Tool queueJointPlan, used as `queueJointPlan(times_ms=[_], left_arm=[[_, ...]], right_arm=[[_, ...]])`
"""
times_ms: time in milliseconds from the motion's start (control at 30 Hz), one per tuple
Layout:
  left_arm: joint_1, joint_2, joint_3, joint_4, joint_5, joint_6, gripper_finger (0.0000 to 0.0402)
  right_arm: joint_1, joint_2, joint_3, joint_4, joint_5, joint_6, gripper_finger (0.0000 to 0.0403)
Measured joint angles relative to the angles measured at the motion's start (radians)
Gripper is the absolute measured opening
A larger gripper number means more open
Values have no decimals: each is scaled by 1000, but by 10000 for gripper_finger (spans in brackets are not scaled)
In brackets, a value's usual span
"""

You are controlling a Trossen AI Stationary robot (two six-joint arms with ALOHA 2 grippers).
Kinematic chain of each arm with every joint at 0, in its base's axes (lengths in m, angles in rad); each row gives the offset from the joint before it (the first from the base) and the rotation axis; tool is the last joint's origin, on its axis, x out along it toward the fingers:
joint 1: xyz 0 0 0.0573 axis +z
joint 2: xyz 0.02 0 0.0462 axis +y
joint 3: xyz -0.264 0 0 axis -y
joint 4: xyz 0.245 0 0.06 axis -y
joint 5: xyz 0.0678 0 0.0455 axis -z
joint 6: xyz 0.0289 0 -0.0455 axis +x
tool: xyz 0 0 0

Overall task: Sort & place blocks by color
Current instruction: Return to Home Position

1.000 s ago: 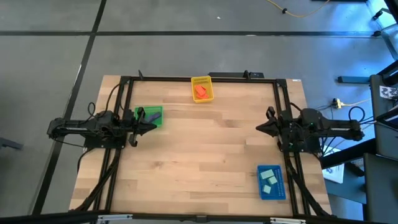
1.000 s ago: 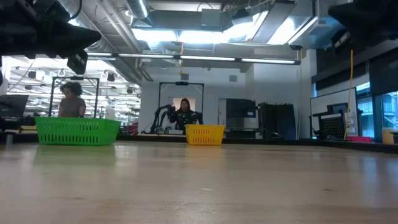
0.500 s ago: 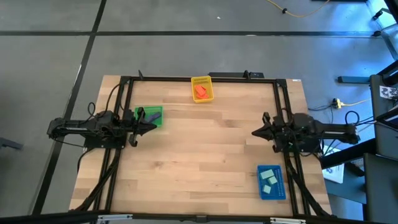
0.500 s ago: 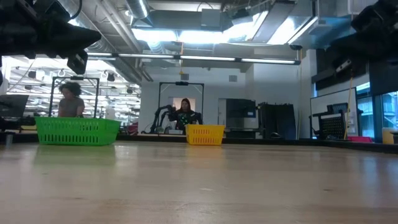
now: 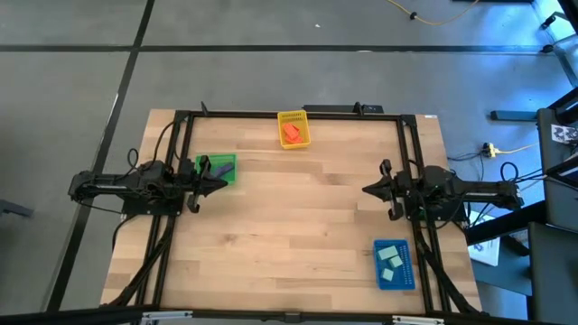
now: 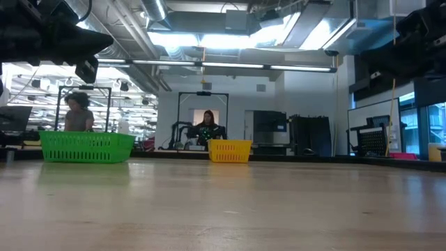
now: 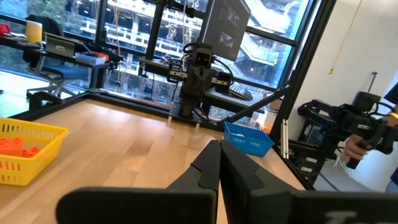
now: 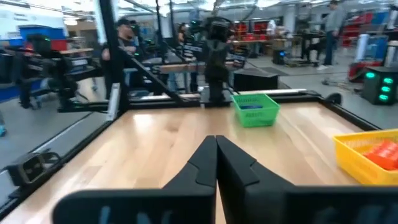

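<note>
In the last second my right arm has shifted: my right end effector (image 5: 365, 190) has slid a little further in over the bench (image 5: 298, 217) from the right rail, and it hangs above bare wood, well apart from every tray. Its 2 fingers are pressed together with nothing between them. My left end effector (image 5: 224, 182) has not moved in that time. It sits just beside the green tray (image 5: 231, 160), its fingers likewise pinched together and empty.

No block lies loose on the bench. The orange-red blocks (image 5: 290, 133) are in the yellow tray (image 5: 281, 117) at the far edge. The purple blocks (image 5: 220, 170) are in the green tray on my left, and the mint blocks (image 5: 390, 262) are in the blue tray (image 5: 408, 271) at the near right corner. I cannot count each pile exactly from here.

My reading is that the sorting is finished, each colour in 1 tray. That small drift of my right arm looks like settling into rest rather than a reach for anything. What remains, as I judge it, is only to park level with my left arm.
</note>
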Motion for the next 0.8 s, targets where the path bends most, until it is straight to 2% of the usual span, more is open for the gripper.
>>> queueJointPlan(times_ms=[167, 800], left_arm=[[0, 0, 0, 0, 0, 0, 0], [0, 0, 0, 0, -1, 0, 0]], right_arm=[[0, 0, 0, -12, 71, 0, 16], [0, 0, 0, -13, 73, -2, 25]])
